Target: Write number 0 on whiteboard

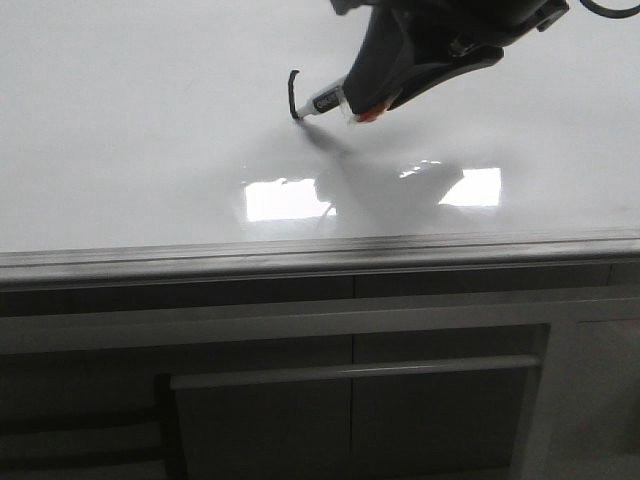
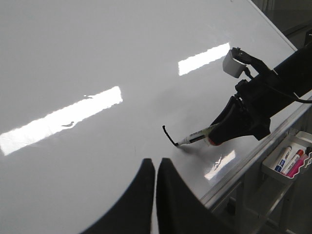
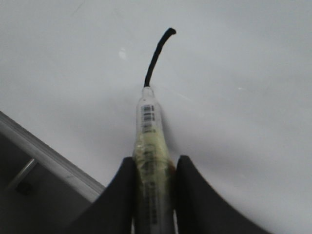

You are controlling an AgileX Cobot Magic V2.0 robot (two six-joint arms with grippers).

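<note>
1. Presently the right gripper is pinching a marker by its taped rear barrel, one finger on each side; tip end points away from the fingers.
2. Marker tip touches the whiteboard at the lower end of a short black stroke.
3. That stroke is the number 0 so far: one curved line with a small hook at its far end, no loop closed. It sits just beside the marker tip, well in from the whiteboard's grey rim.
4. Left gripper is held well away from the stroke, fingers pressed together, holding nothing.
5. Handling, my judgement: marker is light and stiff, barrel slick, so the taped section is the sensible hold. Whiteboard surface is glossy and hard; tip will skid under uneven pressure, and wet ink would smear if brushed.
6. Beyond the whiteboard's rim, a small tray holds spare markers.
</note>
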